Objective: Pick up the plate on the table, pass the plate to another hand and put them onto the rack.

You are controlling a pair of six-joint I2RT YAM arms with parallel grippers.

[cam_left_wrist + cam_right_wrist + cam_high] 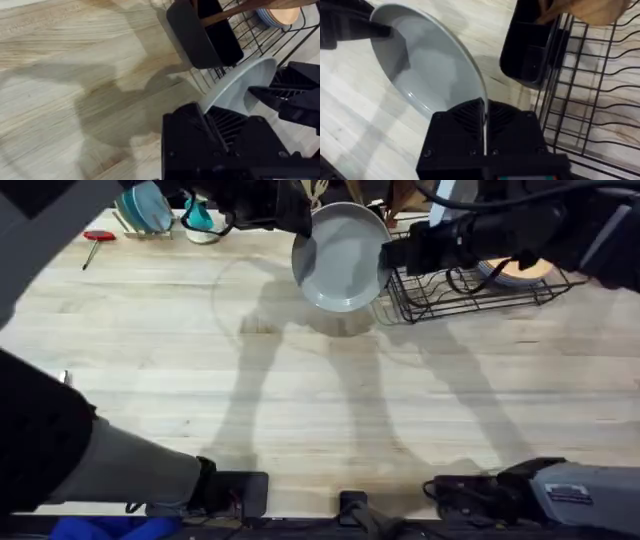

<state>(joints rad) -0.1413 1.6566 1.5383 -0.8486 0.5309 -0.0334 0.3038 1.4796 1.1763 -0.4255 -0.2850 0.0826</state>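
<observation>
Both grippers pinch the plate (343, 257) by opposite rims: left gripper (300, 225), right gripper (395, 252). Lifted off the table (300, 400), it hangs between them mid-handover. Release and racking remain; the rack (470, 285) stands just behind the right gripper.

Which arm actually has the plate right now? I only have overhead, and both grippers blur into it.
Observer: Both. In the right wrist view the plate rim runs between the right gripper's fingers, clamped.
Operator: Left too?
Observer: Yes. In the left wrist view the left gripper pinches the plate's rim, seen edge-on.
Operator: Anything in the way at the rack?
Observer: A black cutlery holder sits at the corner of the rack nearest the plate.
</observation>
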